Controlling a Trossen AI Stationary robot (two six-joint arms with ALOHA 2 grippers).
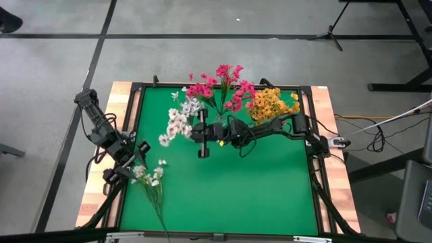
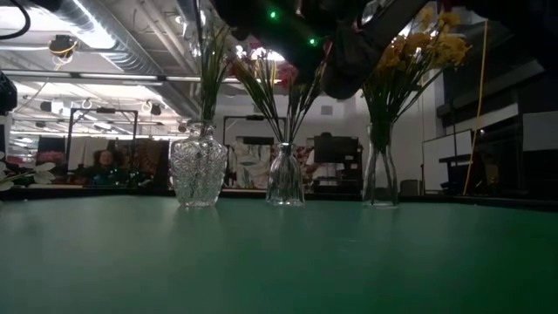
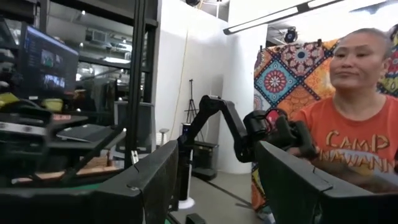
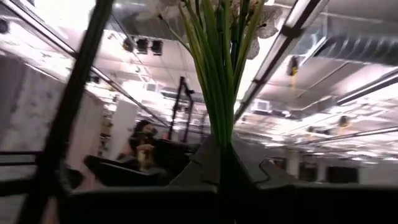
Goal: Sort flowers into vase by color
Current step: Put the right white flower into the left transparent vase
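One white sprig (image 1: 152, 185) is left loose on the green mat (image 1: 256, 196), stem running toward the near edge, blossoms just beside my left gripper (image 1: 138, 154) — jaws part open, empty. My right gripper (image 1: 202, 138) is farther off by the vases — pinched on white-flower stems (image 4: 217, 81).

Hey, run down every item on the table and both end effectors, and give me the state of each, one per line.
Cut-glass vase: upright, holding green stems.
Middle vase: upright, holding pink flowers.
Right-hand vase: upright, holding yellow-orange flowers.
White flowers: bunched, stems pinched by the right end effector.
Loose white sprig: lying flat on the mat.
Left end effector: open, empty, beside that sprig.
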